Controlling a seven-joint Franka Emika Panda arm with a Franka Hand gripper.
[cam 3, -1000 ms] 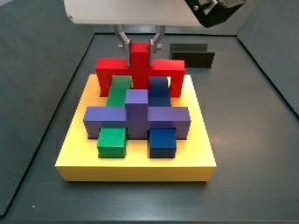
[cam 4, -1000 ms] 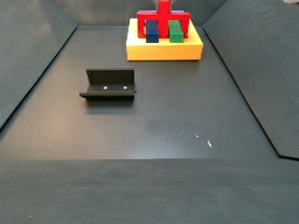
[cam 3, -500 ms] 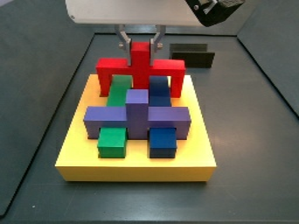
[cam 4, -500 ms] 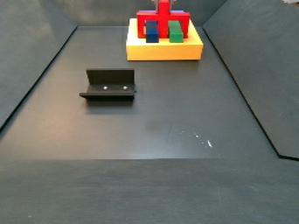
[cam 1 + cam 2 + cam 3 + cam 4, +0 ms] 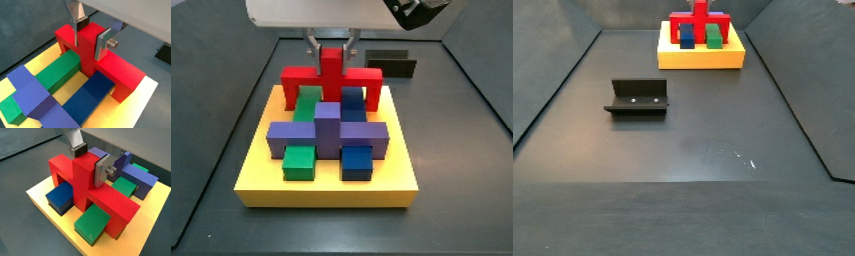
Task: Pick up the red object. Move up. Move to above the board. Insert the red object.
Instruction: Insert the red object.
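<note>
The red object (image 5: 331, 75) stands on the far end of the yellow board (image 5: 331, 190). Its two legs are down on the board, straddling a green bar (image 5: 57, 75) and a blue bar (image 5: 90, 97). My gripper (image 5: 331, 50) hangs straight above it, shut on its upright central post. In both wrist views the silver fingers (image 5: 103, 44) press the post's two sides, with the gripper (image 5: 91, 41) (image 5: 89, 165) centred on the red object (image 5: 73, 180). The purple cross-shaped block (image 5: 329, 130) sits on the board in front of it.
The dark fixture (image 5: 637, 97) stands on the grey floor well away from the board (image 5: 700, 58), and it also shows behind the board (image 5: 392, 62). The front ends of the green bar (image 5: 298, 160) and the blue bar show near the board's front edge. Raised walls border the floor.
</note>
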